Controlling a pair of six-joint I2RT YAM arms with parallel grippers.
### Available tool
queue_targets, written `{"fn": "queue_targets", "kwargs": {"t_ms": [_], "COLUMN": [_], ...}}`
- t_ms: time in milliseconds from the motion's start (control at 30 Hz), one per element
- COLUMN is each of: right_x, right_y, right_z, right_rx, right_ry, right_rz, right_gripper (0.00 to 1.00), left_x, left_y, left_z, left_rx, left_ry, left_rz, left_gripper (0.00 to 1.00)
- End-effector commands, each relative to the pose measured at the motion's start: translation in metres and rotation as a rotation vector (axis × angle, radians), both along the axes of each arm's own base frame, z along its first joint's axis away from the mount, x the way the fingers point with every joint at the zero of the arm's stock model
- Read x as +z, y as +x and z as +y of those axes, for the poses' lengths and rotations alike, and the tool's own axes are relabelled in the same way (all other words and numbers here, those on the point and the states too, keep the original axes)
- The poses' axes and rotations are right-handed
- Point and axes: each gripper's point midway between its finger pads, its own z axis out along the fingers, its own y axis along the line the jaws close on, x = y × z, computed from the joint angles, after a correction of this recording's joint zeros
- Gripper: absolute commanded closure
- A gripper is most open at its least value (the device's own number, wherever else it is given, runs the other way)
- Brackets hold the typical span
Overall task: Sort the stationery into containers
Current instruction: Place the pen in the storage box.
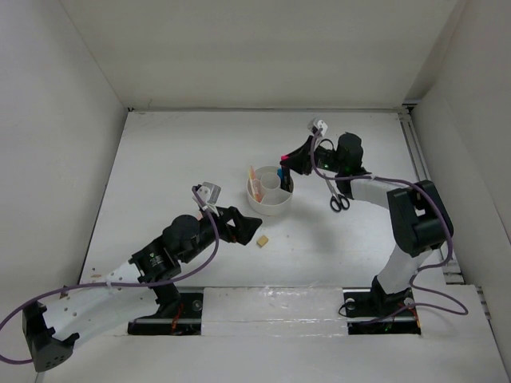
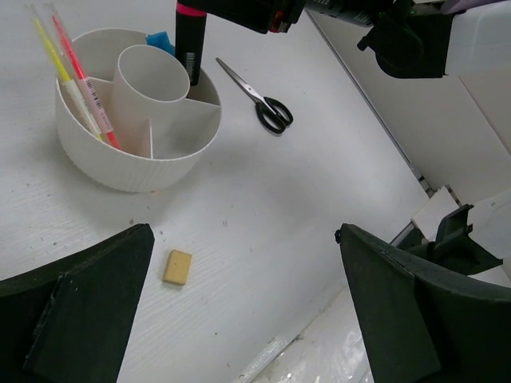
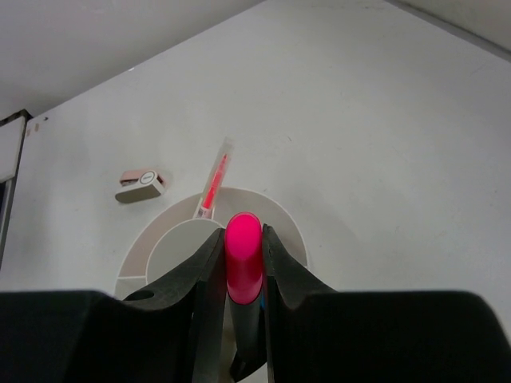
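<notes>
1. My left gripper [image 1: 242, 227] hangs with its jaws spread wide and nothing between them, over the table toward the near edge. I would keep it parked there, so it does not crowd the drop going on to its right.
2. The tan eraser [image 2: 177, 267] lies flat on the table just beside that gripper, apart from the organizer and on its near side. It looks like the easy next pick.
3. The round white organizer [image 2: 136, 163] sits about mid-table. The thin pink and yellow pens [image 2: 80, 80] lean in its left wedge.
4. My right gripper [image 3: 243, 243] is clamped on the pink-capped marker [image 2: 190, 52], cap up, above the wedge on the organizer's far right side. A blue cap [image 2: 160, 38] shows in the organizer just beside it.
5. As I judge it, the step in hand is seating this marker. I would hold it upright and lower it between the centre cup and the outer wall. I cannot tell whether its tip touches bottom, so I would descend slowly, let go, then rise straight up clear of the cap.
6. The scissors [image 2: 263, 100] lie flat toward the table's right edge, apart from the organizer.
</notes>
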Motion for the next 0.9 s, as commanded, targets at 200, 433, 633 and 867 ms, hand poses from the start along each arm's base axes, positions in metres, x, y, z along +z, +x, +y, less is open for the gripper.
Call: {"fn": "queue_targets", "kwargs": {"t_ms": [200,433,633,867], "right_x": [-0.011,-0.01,0.025,0.067], "right_y": [-0.009,-0.019,-0.032,-0.049], "right_z": [0.003,0.001,0.0,-0.004], "right_rx": [0.01,-0.005,-0.005,-0.064], "right_ry": [0.022,0.025,0.055,0.073], "right_rz": [-0.026,-0.036,-0.103,-0.153], "right_gripper": [0.97,0.48,0.23,0.0], "left_x": [0.02,0.02,0.02,0.015], "left_y": [0.0,0.0,0.0,0.004], "left_z": [-0.005,-0.005,-0.005,0.0], "left_rx": [-0.024,-0.024,-0.024,0.02], "left_ry": [-0.051,-0.051,-0.051,-0.038], "left_rz": [-0.05,-0.05,-0.05,-0.035], "left_gripper": [0.0,0.0,0.0,0.0]}}
